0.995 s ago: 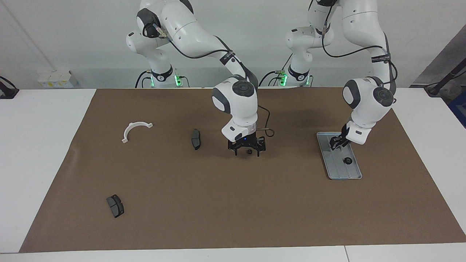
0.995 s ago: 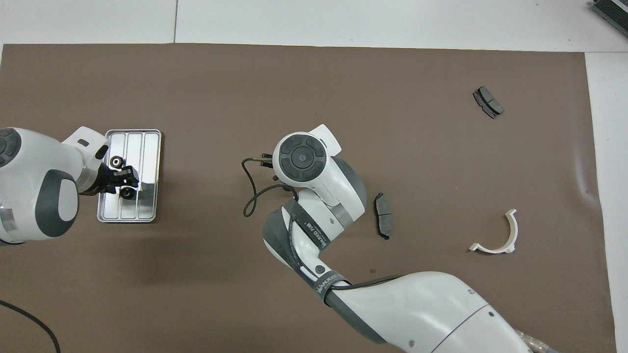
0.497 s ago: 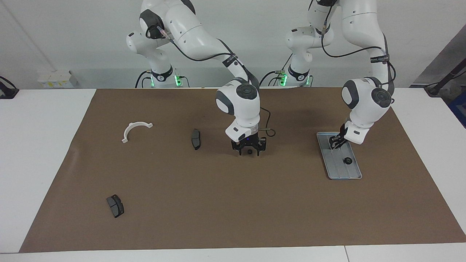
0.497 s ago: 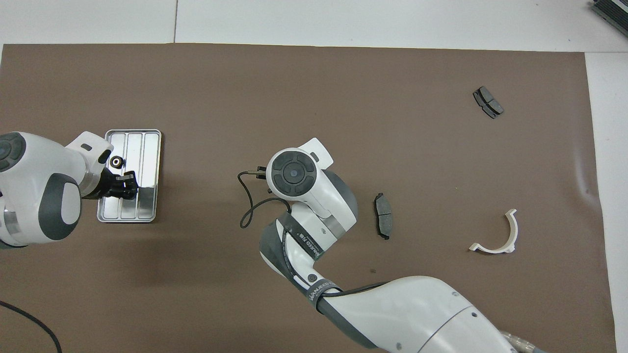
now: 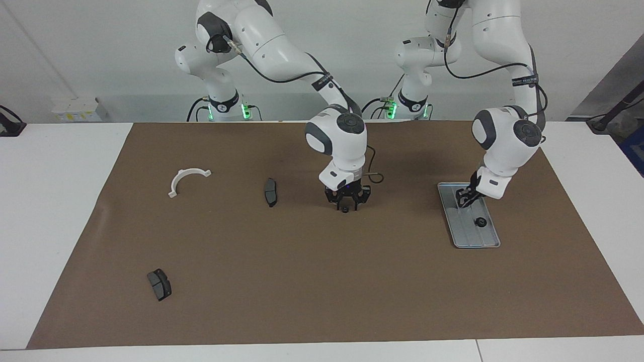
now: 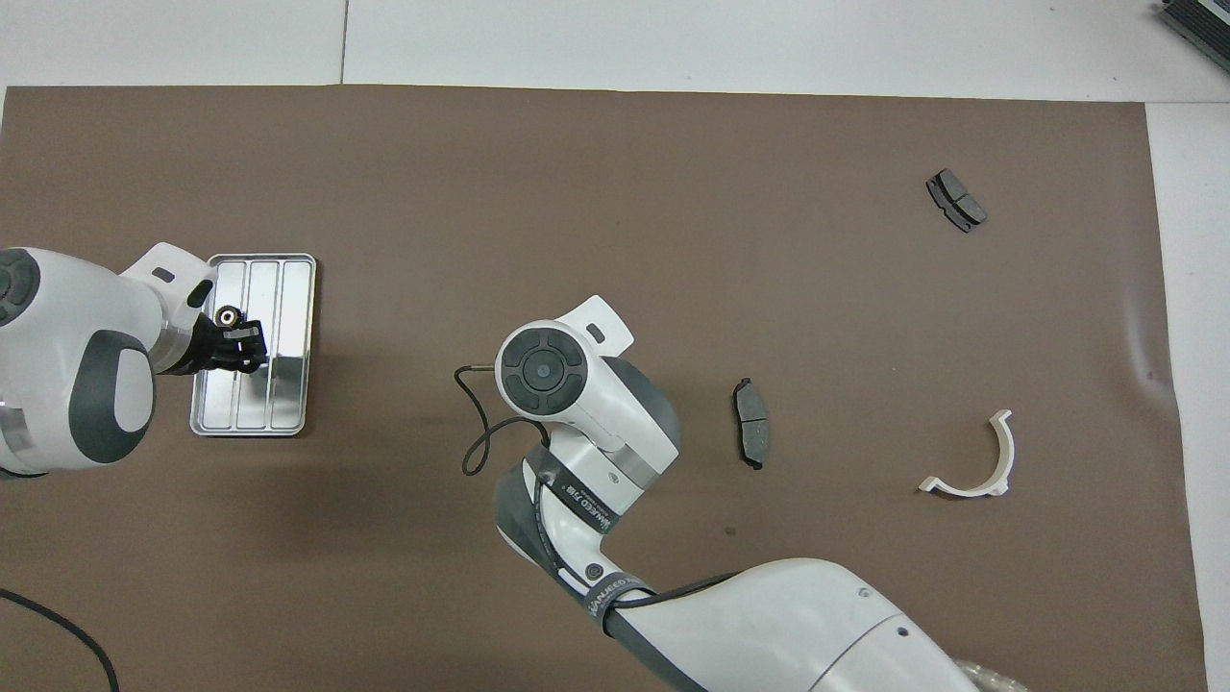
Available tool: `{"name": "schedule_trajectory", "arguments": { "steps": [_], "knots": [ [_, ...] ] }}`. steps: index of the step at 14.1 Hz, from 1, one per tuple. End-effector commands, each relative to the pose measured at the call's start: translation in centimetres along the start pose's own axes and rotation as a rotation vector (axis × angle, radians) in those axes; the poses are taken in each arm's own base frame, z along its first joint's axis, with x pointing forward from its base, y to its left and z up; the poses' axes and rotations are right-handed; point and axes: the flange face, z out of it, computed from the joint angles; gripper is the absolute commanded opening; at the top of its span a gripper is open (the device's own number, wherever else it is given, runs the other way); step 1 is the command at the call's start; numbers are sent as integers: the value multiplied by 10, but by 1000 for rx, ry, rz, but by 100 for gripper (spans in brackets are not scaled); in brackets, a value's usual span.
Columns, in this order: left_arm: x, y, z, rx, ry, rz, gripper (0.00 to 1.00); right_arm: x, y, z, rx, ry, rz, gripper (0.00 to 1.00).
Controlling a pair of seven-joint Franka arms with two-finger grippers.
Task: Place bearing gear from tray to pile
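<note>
On a counter (image 5: pixel 60 211) covered by a brown mat (image 5: pixel 322 281), the right gripper (image 5: pixel 346 202) is down around a small black gear on the mat (image 5: pixel 345 209). That gear is lying between the closing jaws, near the middle of the mat. It is well apart from a dark brake pad (image 5: pixel 270 192) and a white half-ring (image 5: pixel 187 180), both toward the right arm's end. A second brake pad (image 5: pixel 159 284) is lying farther from the robots. Toward the left arm's end a silver tray (image 5: pixel 465 234) is sitting flat. The left gripper (image 5: pixel 463 200) is reaching down into the tray's end nearer the robots, and one gear in the tray (image 5: pixel 480 221) is lying farther from the robots than those jaws, clear of them. The right pair of jaws is standing about half open, but I cannot tell how wide the left pair is standing, or whether it is holding anything. From overhead, the right arm's wrist is hiding its jaws and the gear between them. A second ago another gear was showing at the tray's nearer end beside the left jaws; now the left gripper is covering that spot. In that same second the right arm's wrist has pulled back toward the robots, while the gear on the mat has stayed put.
</note>
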Motion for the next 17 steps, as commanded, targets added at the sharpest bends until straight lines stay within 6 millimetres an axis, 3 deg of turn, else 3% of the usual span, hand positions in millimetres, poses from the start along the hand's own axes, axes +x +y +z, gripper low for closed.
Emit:
{"name": "schedule_trajectory", "arguments": {
  "steps": [1,3,5,7,9,13,15,17],
  "knots": [
    [18,18,-24,-14,36,18,24,0,5,-6,-15,14,15,3],
    [19,42,-30,-22,57,14,24,2,6,-7,-40,49,-21,0],
    [14,82,-34,-35,75,-30,24,11,11,-15,-38,67,-14,0],
    [0,131,-38,-50,79,-83,24,29,33,-30,-36,81,14,0],
    [-22,183,-33,-75,95,-126,24,53,68,-41,-35,93,60,0],
    [-71,271,-36,-153,128,-165,24,69,162,-65,-58,76,29,0],
    [-100,304,-32,-191,145,-157,25,73,203,-71,-63,55,6,0],
    [-117,320,-25,-200,145,-129,30,73,248,-73,-52,18,-37,0]
  ]
}}
